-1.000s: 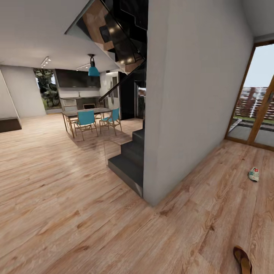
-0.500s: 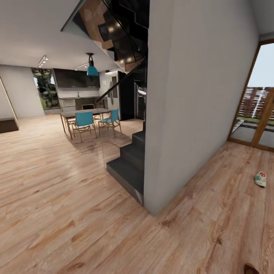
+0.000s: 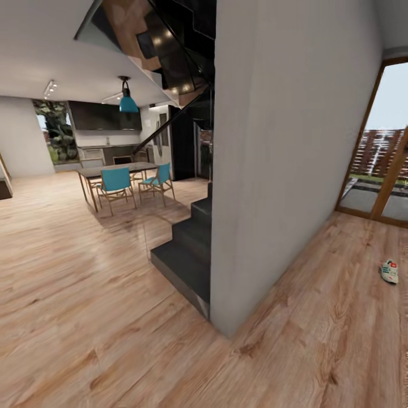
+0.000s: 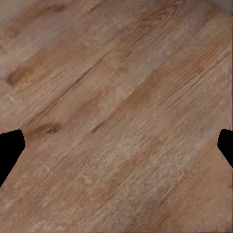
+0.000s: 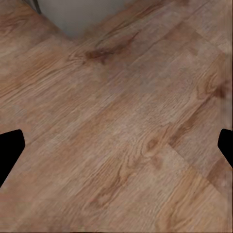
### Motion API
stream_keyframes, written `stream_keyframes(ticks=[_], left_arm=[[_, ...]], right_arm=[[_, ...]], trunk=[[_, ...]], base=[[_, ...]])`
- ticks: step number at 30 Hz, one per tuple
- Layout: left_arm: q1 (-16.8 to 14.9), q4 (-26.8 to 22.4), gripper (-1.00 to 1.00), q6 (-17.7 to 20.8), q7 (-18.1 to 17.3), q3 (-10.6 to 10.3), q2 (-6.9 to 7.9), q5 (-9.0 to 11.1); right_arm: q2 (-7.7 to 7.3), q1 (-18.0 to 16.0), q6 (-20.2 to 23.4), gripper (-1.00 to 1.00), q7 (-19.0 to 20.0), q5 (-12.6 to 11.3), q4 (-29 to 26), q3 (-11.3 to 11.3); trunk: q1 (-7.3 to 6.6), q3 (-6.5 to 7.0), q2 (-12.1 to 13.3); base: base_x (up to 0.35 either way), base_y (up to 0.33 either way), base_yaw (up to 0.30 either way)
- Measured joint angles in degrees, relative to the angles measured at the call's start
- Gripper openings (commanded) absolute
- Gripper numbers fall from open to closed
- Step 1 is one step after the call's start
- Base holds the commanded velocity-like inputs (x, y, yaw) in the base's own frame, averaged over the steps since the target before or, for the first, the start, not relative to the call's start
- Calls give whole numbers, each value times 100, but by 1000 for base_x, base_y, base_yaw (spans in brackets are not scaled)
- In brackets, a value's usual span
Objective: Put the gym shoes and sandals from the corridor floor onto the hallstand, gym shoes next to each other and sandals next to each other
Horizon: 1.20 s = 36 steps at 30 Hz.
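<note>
One gym shoe (image 3: 389,271), cream-white with green stripes and a red patch, lies on the corridor floor (image 3: 317,334) at the far right of the head view, near the glass door. The sandals, the other gym shoe and the hallstand are out of view. In the left wrist view my left gripper (image 4: 116,145) is open, its dark fingertips (image 4: 9,148) wide apart over bare wood planks. In the right wrist view my right gripper (image 5: 116,145) is open too, fingertips (image 5: 9,148) spread over the floor beside a grey wall base (image 5: 77,14).
A grey wall corner (image 3: 226,317) stands in the middle, with a dark staircase (image 3: 184,255) to its left. Farther left stand a dining table (image 3: 113,168) and teal chairs (image 3: 116,184). A wood-framed glass door (image 3: 377,164) closes the corridor at the right.
The whole head view has shifted: the camera moved. The sandal at the bottom right edge has left the picture, and the gym shoe now sits closer to the right edge.
</note>
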Motion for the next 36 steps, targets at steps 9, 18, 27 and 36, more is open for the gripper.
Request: stream_keyframes(ticks=[9, 18, 27, 36], left_arm=[[-1, 8, 100, -129, 0, -33, -3, -3], [-4, 3, 100, -139, 0, -65, -4, -3], [-4, 2, 100, -140, 0, -67, -4, -3], [-4, 1, 100, -147, 0, -67, -4, 3]], right_arm=[[-1, -2, -6, 100, -3, 2, -372, -86], [-1, -2, -6, 100, -3, 2, -360, -109], [0, -2, -6, 100, -3, 2, -360, -112], [0, -2, -6, 100, -2, 2, -361, -112]], trunk=[[0, -1, 0], [0, -1, 0], [1, -1, 0], [1, -1, 0]], base=[[340, 0, -289], [340, -2, -299], [320, -123, -300], [295, -200, -300]])
